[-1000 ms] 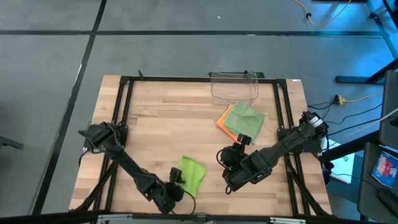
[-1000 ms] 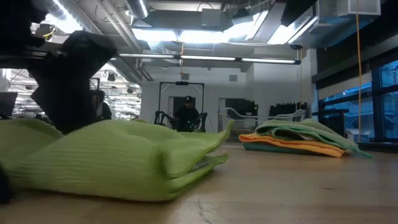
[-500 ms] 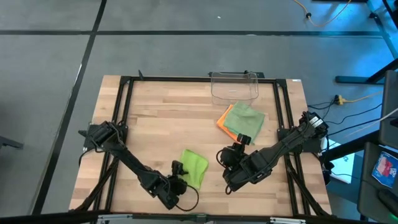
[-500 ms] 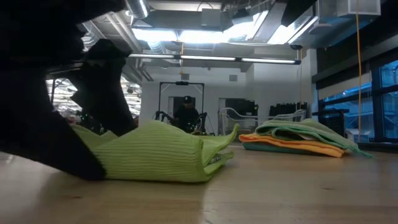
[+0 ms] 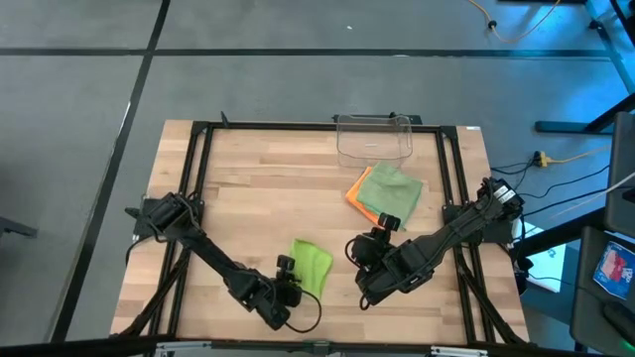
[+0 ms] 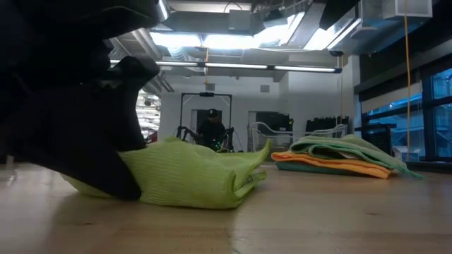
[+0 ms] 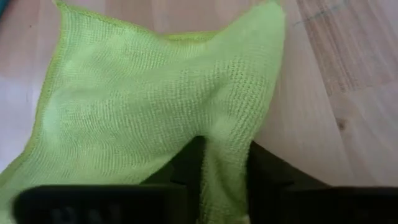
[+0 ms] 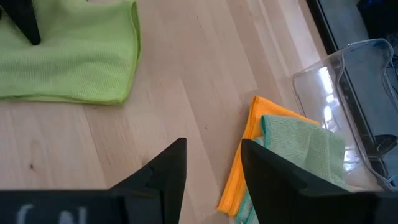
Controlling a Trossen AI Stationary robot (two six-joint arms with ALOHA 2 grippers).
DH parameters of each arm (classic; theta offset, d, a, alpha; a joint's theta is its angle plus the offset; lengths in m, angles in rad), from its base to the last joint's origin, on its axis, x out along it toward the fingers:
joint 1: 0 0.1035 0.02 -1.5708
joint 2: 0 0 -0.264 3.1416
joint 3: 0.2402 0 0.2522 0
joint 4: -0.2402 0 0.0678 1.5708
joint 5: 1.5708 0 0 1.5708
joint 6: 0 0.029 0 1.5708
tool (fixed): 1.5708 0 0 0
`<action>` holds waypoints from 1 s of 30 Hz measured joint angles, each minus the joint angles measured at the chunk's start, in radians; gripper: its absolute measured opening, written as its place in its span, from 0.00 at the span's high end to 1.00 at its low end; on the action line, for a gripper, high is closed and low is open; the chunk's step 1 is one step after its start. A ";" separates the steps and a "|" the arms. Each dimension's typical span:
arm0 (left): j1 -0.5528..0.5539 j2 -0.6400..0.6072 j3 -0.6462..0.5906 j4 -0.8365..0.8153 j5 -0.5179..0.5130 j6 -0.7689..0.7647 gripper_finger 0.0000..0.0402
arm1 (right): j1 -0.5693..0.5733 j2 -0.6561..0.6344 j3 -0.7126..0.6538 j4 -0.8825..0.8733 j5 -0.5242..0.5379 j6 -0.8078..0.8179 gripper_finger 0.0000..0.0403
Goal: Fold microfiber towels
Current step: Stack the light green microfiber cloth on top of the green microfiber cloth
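Near the front edge of the wooden bench [image 5: 248, 198], left of centre, lies the bright lime green microfiber towel [image 5: 311, 266], a soft cloth partly folded over on itself and bunched rather than flat. Its long axis runs roughly front to back across the bench.

Left tool [image 5: 289, 294]: at the towel's near-left edge, down at bench level. The left wrist view shows a fold of the lime cloth [image 7: 227, 168] rising between the two dark fingers, so the tool is narrowed onto that edge and holding it. The towel extends away from this tool toward the bench centre and rear; in my judgement the coming move turns on carrying the pinched edge across that same direction to lay it over the far side.

Right tool [image 5: 364, 250]: just right of the towel, apart from it, jaws parted with nothing between them, as its own wrist view confirms. It is near, but the left arm is the one in contact.

Further back and right, well apart from the lime towel, a stack of folded cloths [image 5: 386, 192] rests, pale sage green on top with orange and teal edges showing beneath. Beyond it, at the rear edge, stands a clear plastic bin [image 5: 373, 137].
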 joint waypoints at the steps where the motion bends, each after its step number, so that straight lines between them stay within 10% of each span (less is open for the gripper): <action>1: 0.000 0.001 0.000 0.001 -0.001 -0.008 0.82 | 0.000 0.000 0.000 0.000 0.000 0.000 0.62; 5: 0.001 0.003 0.000 -0.004 -0.033 -0.081 0.97 | 0.000 0.000 0.000 0.000 -0.001 0.000 0.62; 16: 0.149 -0.133 0.111 -0.280 0.011 -0.027 1.00 | 0.035 -0.040 0.000 -0.189 -0.001 0.142 0.62; 30: 0.471 -0.157 0.486 -0.275 0.183 0.424 1.00 | 0.236 -0.210 0.000 -0.239 -0.001 0.169 0.62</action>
